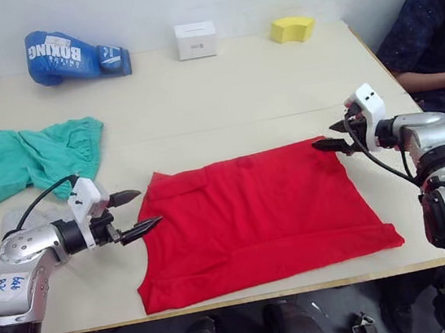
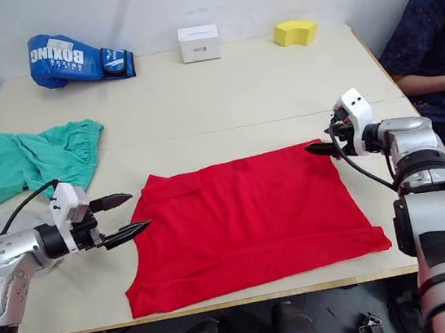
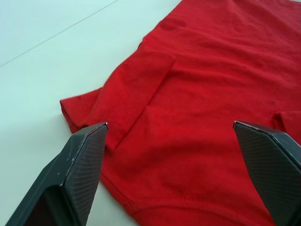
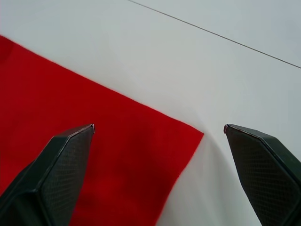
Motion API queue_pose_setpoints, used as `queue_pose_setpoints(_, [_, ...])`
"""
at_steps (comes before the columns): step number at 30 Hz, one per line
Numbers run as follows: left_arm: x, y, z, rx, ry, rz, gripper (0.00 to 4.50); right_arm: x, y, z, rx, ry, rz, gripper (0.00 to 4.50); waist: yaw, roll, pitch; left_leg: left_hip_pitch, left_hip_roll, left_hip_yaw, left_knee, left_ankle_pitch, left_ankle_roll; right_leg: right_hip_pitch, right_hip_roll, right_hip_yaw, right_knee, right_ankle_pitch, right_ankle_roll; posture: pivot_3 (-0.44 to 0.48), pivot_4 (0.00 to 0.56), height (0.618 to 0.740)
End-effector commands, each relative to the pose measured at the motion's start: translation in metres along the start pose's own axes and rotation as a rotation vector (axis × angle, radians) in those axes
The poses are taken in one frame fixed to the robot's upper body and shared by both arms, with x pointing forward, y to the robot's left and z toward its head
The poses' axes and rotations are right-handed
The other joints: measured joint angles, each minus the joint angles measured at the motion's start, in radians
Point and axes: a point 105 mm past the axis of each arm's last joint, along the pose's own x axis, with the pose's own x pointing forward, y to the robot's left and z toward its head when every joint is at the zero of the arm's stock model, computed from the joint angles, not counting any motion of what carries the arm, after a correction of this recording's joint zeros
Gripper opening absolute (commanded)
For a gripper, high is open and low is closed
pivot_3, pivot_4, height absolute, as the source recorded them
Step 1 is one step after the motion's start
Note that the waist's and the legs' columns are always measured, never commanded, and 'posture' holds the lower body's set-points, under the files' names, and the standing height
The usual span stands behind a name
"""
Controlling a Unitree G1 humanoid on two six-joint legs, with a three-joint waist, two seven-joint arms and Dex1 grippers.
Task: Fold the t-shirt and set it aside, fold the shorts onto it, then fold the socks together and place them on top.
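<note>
T-shirt [image 1: 254,216] lies flat on table [image 1: 221,93], long axis running pincer to pincer. Left pincer [image 1: 136,213] at one end, right pincer [image 1: 335,135] at the far corner. Both spread wide, holding nothing.

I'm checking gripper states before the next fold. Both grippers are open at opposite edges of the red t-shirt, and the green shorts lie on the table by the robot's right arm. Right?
Not quite. The shorts lie by the left arm, as the left eye view shows. The rest holds: the left gripper and right gripper are open at opposite edges of the t-shirt.
</note>
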Motion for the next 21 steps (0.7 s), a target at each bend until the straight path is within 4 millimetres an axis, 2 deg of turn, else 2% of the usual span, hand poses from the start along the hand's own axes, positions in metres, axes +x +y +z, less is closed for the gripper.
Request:
queue_pose_setpoints(1, [-0.001,-0.003,0.011,0.037,-0.027,-0.002,4.46,0.003,-0.002,0.01,0.033,-0.038,-0.031,4.5,0.001,0.0,0.0,0.0,0.0,0.0,0.0,0.0,0.0,0.0,0.0,0.0,0.001,0.0,0.0,0.0,0.15,0.74])
queue_pose_setpoints(9, [0.001,-0.007,0.012,0.057,-0.016,-0.006,4.46,0.014,-0.001,-0.001,-0.023,0.033,-0.083,4.5,-0.003,0.0,0.0,0.003,0.0,0.0,0.0,0.001,0.0,0.0,0.0,0.001,0.005,0.0,0.0,0.0,0.15,0.74])
queue_pose_setpoints(13, [0.001,-0.01,0.014,0.066,-0.012,-0.006,4.46,0.021,-0.001,0.0,0.019,0.0,-0.118,4.5,-0.02,0.0,0.0,0.004,0.0,0.0,0.0,0.001,-0.001,0.0,0.0,0.001,0.006,0.0,0.0,0.0,0.15,0.74])
queue_pose_setpoints(21, [-0.003,-0.013,0.013,0.07,0.004,-0.005,4.46,0.03,0.011,0.007,0.086,-0.074,-0.056,4.5,-0.026,0.0,0.0,0.005,0.0,0.001,0.0,0.002,0.0,0.001,0.0,0.001,0.007,0.0,0.0,0.0,0.15,0.74])
